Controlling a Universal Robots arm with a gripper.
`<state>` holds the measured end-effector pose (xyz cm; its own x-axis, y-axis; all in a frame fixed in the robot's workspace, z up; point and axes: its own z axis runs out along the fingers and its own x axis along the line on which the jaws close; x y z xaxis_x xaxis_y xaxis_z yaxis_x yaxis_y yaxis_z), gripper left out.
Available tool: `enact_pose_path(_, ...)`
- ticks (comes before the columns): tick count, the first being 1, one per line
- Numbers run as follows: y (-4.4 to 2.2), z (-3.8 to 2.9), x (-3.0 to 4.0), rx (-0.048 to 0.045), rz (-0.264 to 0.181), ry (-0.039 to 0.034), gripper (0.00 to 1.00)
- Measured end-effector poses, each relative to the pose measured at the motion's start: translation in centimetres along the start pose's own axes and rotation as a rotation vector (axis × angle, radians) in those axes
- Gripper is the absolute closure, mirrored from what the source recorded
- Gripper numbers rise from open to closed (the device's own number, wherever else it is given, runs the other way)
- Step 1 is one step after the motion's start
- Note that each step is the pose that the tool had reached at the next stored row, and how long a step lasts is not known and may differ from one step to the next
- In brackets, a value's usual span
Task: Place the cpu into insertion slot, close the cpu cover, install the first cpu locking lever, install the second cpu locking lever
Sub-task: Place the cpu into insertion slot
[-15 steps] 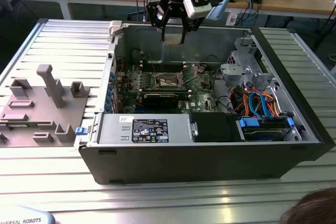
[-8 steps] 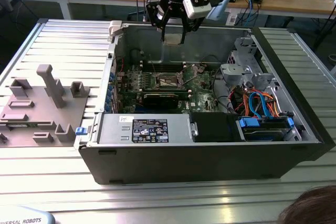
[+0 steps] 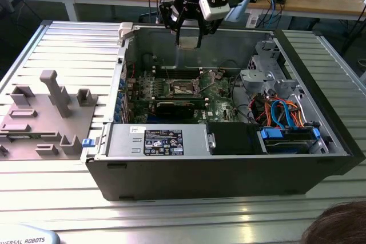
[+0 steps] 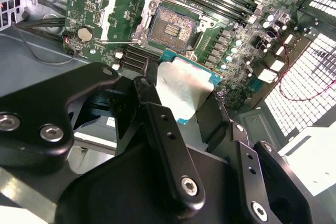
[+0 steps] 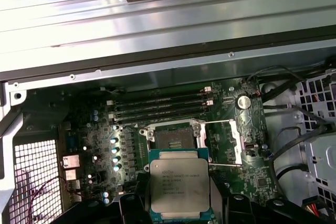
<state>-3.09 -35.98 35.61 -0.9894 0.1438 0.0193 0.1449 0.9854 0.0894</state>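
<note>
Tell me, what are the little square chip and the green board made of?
The cpu: its top looks like metal, silver-grey with a dull, brushed sheen that catches soft glare. Its thin edge is teal, probably circuit-board laminate.
The board: likely a coated laminate, green and slightly glossy, dotted with shiny solder points and small parts.

cpu [image 5: 176, 187]: silver-grey top, teal-green edge; insertion slot [image 5: 169, 136]: dark centre with a fine dotted grid, shiny metal rim; cpu cover [image 5: 201, 139]: plain silver; circuit board [image 5: 94, 135]: green; memory slots [image 5: 157, 106]: black; case [image 3: 229, 175]: dark grey outside, light grey inside; vent panel [image 5: 34, 166]: square-mesh perforation; cables [image 3: 280, 110]: orange and blue; tabletop [image 3: 68, 44]: silver, ribbed in parallel lines; fixture block [image 3: 46, 124]: flat grey.
</note>
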Motion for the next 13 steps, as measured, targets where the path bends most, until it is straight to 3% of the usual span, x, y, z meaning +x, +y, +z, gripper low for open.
enact_pose_path(13,0.00,0.00,0.00,-0.0003,0.014,-0.0013,0.46)
